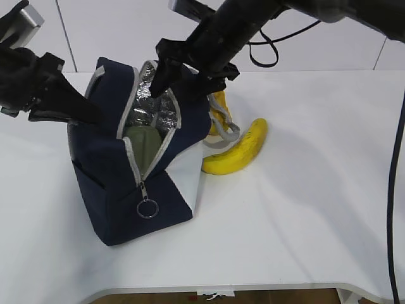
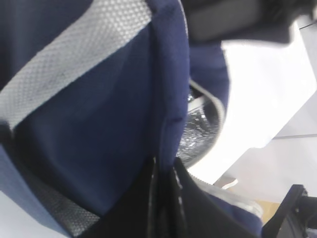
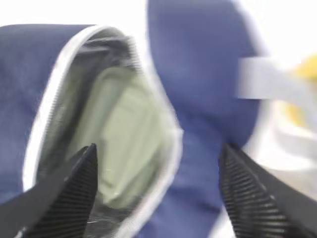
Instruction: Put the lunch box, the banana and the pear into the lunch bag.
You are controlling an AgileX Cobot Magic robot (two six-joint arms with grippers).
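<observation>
The navy lunch bag (image 1: pixel 120 183) stands on the table with its zipper open and foil lining showing. The lunch box (image 1: pixel 144 147) lies inside it, green lid (image 3: pixel 119 134) up. The banana (image 1: pixel 242 151) lies on the table right of the bag. A yellow bit of the pear (image 1: pixel 219 102) peeks out behind the bag's grey handle. My left gripper (image 1: pixel 93 117) is shut on the bag's left side, pinching navy fabric (image 2: pixel 166 171). Over the bag's mouth my right gripper (image 1: pixel 174 85) hangs open and holds nothing; its fingers straddle the right rim of the opening (image 3: pixel 157 163).
The white table (image 1: pixel 304 209) runs wide to the right and front of the bag; its front edge is near the bottom of the exterior view. A ring pull (image 1: pixel 147 208) hangs from the zipper at the bag's front. A black cable (image 1: pixel 397 190) hangs at far right.
</observation>
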